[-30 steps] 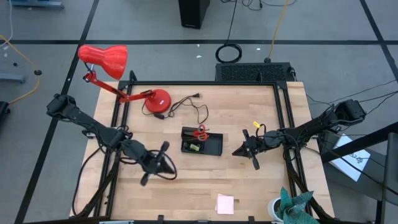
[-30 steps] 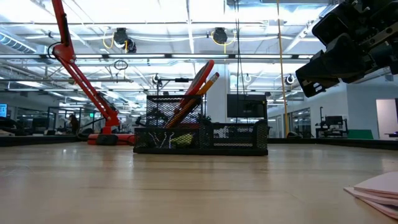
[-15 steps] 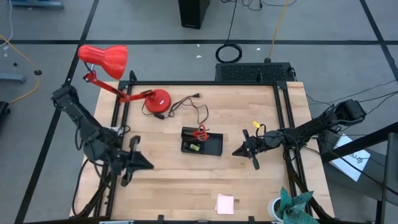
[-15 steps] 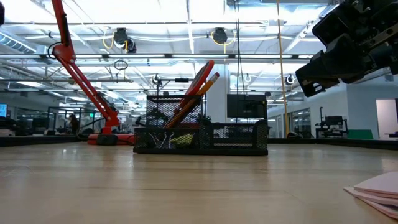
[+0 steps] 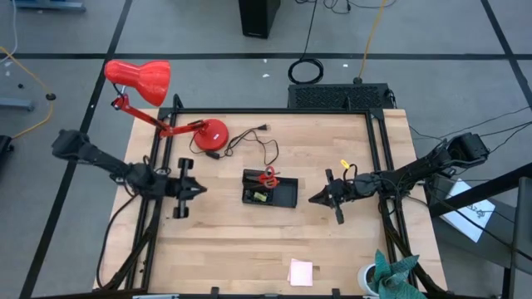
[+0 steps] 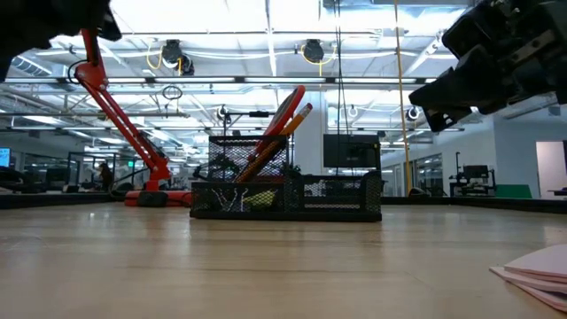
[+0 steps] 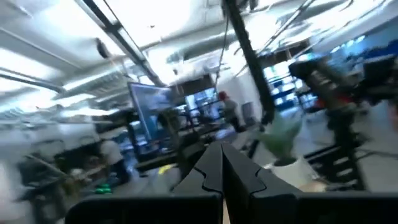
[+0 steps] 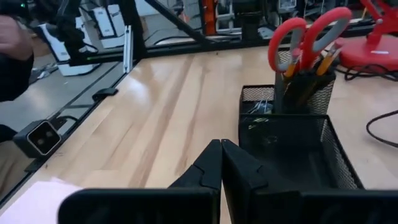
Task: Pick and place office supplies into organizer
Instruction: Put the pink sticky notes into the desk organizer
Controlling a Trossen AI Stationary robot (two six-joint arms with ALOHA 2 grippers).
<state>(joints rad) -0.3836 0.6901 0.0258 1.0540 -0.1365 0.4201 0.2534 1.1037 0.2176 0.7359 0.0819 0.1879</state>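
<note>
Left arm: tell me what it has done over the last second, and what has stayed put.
The left gripper has swung back from the table's front toward its left edge, then turned to point at the organizer; its fingers are shut and it carries nothing. The right gripper barely moved, hovering shut beside the organizer. The scissors, the pink sticky-note pad and the red desk lamp stayed put.

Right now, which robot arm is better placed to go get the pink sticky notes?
Probably the right. The right gripper, shut, sits just right of the organizer, nearer the pink sticky-note pad by the table's near edge. The left gripper, also shut, is farther off, at the table's left edge.
</note>
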